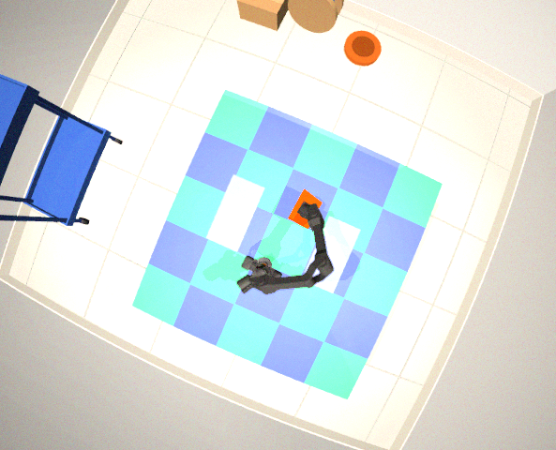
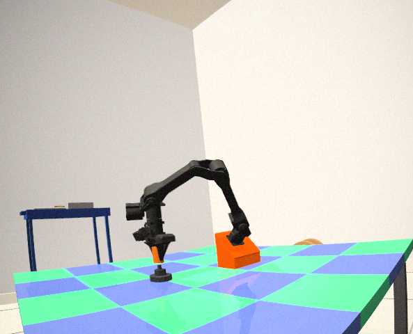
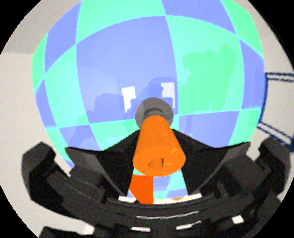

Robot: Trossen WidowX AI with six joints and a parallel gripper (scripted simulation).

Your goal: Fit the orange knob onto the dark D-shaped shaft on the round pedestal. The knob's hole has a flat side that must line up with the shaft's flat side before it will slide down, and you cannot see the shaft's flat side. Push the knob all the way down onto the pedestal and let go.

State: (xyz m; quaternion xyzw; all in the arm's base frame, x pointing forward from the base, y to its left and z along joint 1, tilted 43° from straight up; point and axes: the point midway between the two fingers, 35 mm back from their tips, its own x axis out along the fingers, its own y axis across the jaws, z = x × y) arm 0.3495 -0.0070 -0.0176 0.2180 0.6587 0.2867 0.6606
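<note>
The orange knob (image 2: 157,254) (image 3: 158,141) is held upright between the fingers of my gripper (image 2: 159,257) (image 3: 155,131), which is shut on it. The round dark pedestal (image 2: 160,277) (image 3: 141,115) stands on the checkered table top with its short dark shaft (image 2: 159,266) pointing up. In the exterior view the knob's lower end is just above the shaft's tip, with a thin gap between them. In the wrist view the knob hides the shaft's tip and part of the pedestal. The shaft's flat side cannot be seen.
The arm's base stands on an orange wedge block (image 1: 297,216) (image 2: 228,255) on the checkered table top (image 1: 297,355) (image 2: 156,312). A blue cart (image 1: 69,164) stands off to the left on the floor. Brown boxes and an orange round object (image 1: 362,61) are beyond the table.
</note>
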